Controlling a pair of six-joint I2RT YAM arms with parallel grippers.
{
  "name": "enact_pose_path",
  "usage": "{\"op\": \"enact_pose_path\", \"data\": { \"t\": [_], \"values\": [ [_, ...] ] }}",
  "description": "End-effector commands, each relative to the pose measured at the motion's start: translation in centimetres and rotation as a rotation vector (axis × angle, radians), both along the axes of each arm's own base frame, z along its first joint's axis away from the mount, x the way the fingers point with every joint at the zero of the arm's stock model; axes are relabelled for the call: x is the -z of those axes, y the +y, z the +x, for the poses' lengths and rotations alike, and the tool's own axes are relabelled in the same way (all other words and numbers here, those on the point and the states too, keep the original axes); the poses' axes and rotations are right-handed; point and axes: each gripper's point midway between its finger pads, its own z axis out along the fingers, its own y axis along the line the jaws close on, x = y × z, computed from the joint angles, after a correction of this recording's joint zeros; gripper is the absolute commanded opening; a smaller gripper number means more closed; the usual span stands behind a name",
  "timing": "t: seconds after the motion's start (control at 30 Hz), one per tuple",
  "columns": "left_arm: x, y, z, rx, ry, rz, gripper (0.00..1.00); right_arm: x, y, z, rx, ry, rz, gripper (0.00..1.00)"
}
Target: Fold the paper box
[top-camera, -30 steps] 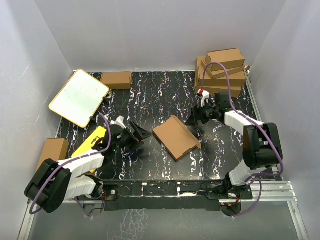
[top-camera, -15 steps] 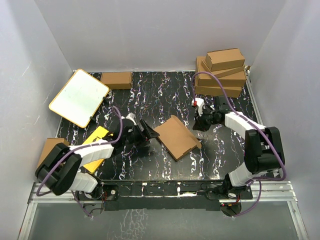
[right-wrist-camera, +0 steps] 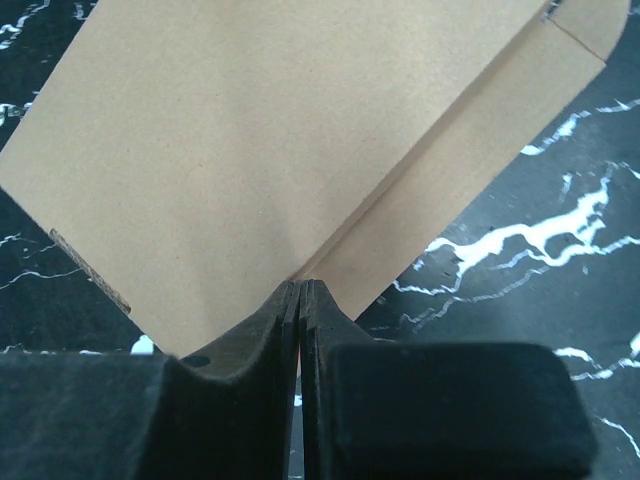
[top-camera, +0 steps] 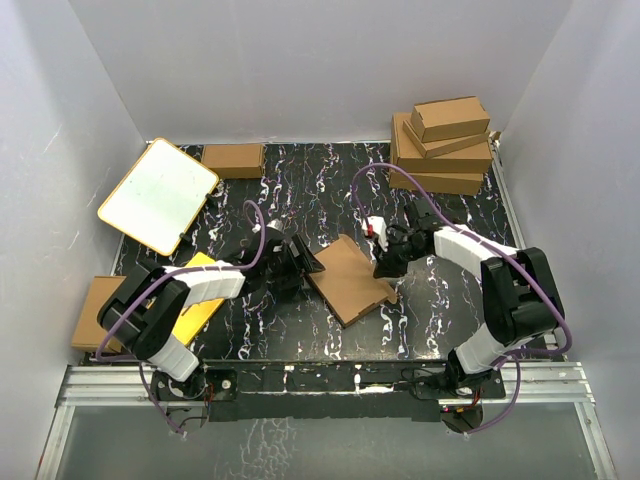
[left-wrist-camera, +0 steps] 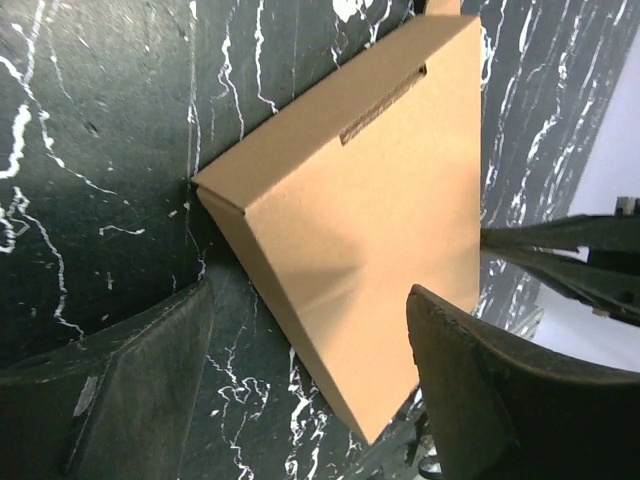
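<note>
The paper box [top-camera: 350,278], a thin brown cardboard mailer, is lying flat near the middle of the black marbled table [top-camera: 300,190], turned so that its corners are pointing toward the two arms. The left arm is stretching low across the table from its base, forearm nearly level, and the left gripper [top-camera: 300,262] is sitting at the box's left corner. Its fingers [left-wrist-camera: 140,380] are standing well apart, released, with that corner lying between them in the left wrist view (one finger is clear of the cardboard; whether the other is touching it I cannot tell). The right arm is bending at the elbow and reaching inward and down, a purple cable [top-camera: 370,185] arching above it, and the right gripper [top-camera: 385,264] is sitting at the box's right edge. Its fingers [right-wrist-camera: 250,360] are clenched together with nothing visible between them, their tips meeting the box's side wall. A stack of brown boxes [top-camera: 445,150] is standing at the far right corner, a white board [top-camera: 158,195] is resting at the far left, and a yellow card [top-camera: 200,308] is lying under the left arm.
</note>
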Motion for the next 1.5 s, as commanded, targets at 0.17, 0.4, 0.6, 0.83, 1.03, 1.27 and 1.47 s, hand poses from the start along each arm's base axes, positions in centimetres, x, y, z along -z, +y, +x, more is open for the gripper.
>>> {"op": "enact_pose_path", "data": {
  "t": [0.17, 0.4, 0.6, 0.83, 1.03, 1.27, 1.47],
  "values": [
    [-0.5, 2.0, 0.9, 0.014, -0.061, 0.148, 0.75, -0.5, 4.3, -3.7, -0.214, 0.019, 0.091, 0.10],
    [-1.0, 3.0, 1.5, 0.022, -0.089, 0.174, 0.75, -0.5, 7.2, -6.4, -0.319, 0.051, 0.118, 0.13],
    [-1.6, 2.5, 2.5, 0.087, -0.137, 0.168, 0.76, -0.4, 8.7, -7.4, -0.350, 0.091, 0.130, 0.19],
    [-2.9, 2.8, 4.3, 0.147, -0.192, 0.230, 0.79, -2.1, 8.3, -5.7, -0.266, 0.103, 0.146, 0.25],
    [-6.1, 5.0, 4.4, 0.132, -0.288, 0.312, 0.83, -4.7, 6.3, -4.1, -0.155, 0.125, 0.264, 0.34],
    [-8.1, 5.8, 1.1, 0.110, -0.372, 0.184, 0.92, -6.8, 5.0, -2.9, 0.088, 0.324, 0.487, 0.54],
    [-7.2, 5.7, -1.8, 0.085, -0.322, 0.038, 0.90, -6.5, 4.2, -2.7, 0.302, 0.521, 0.571, 0.61]
  ]
}}
